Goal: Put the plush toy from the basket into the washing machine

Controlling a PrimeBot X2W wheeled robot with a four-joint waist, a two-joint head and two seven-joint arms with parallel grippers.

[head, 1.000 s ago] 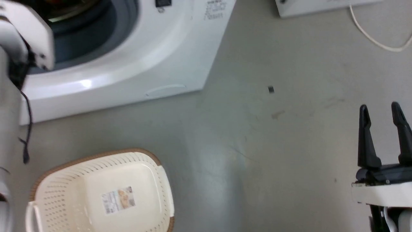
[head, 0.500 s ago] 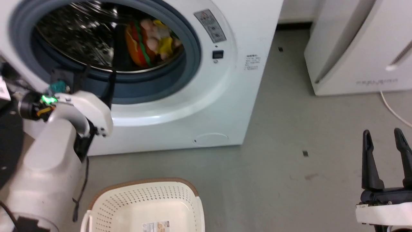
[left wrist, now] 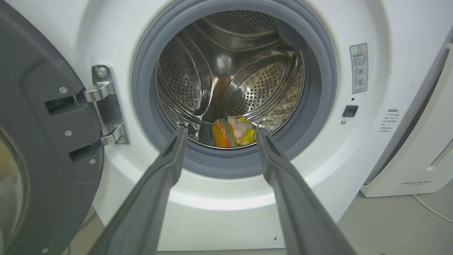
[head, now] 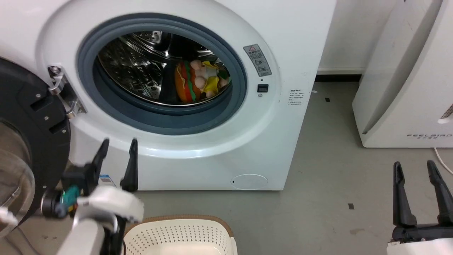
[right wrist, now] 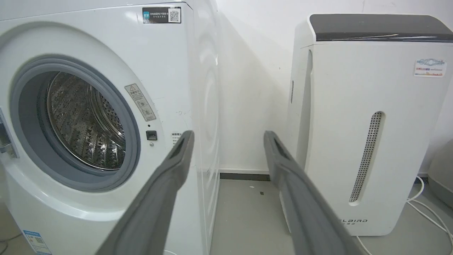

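— How are the floor and the room described?
— A smooth grey floor point(head: 318, 177) is seen, marked by a few small dark specks point(head: 350, 206) and some faint stains. Behind it a white wall point(head: 350, 32) is found, finished at the bottom with a dark skirting strip point(head: 338, 78). The washing machine point(head: 293, 42) is stood on the floor at the left. A white appliance marked FEELBIRD point(head: 407, 88) is placed at its right, and a narrow gap is left between the two. A pale cable point(head: 443, 162) is laid on the floor beside that appliance.
— Where is the plush toy found?
— The plush toy point(head: 198, 83) is seen inside the steel drum point(head: 134, 71), low down and just behind the grey gasket point(head: 170, 120). The dark round door point(head: 32, 117) is swung open to the left on its metal hinge point(head: 63, 92).
— And the basket?
— The basket point(head: 177, 233) is set on the floor in front of the machine. Its brown rim and perforated far wall are shown at the bottom edge of the head view.
— How are the grippers held?
— The left gripper point(head: 119, 141) is held before the machine, below the porthole. Its fingers are spread wide and nothing is gripped between them. The right gripper point(head: 414, 164) is held over the floor at the right, well apart from the machine. Its fingers are also parted and nothing is gripped.
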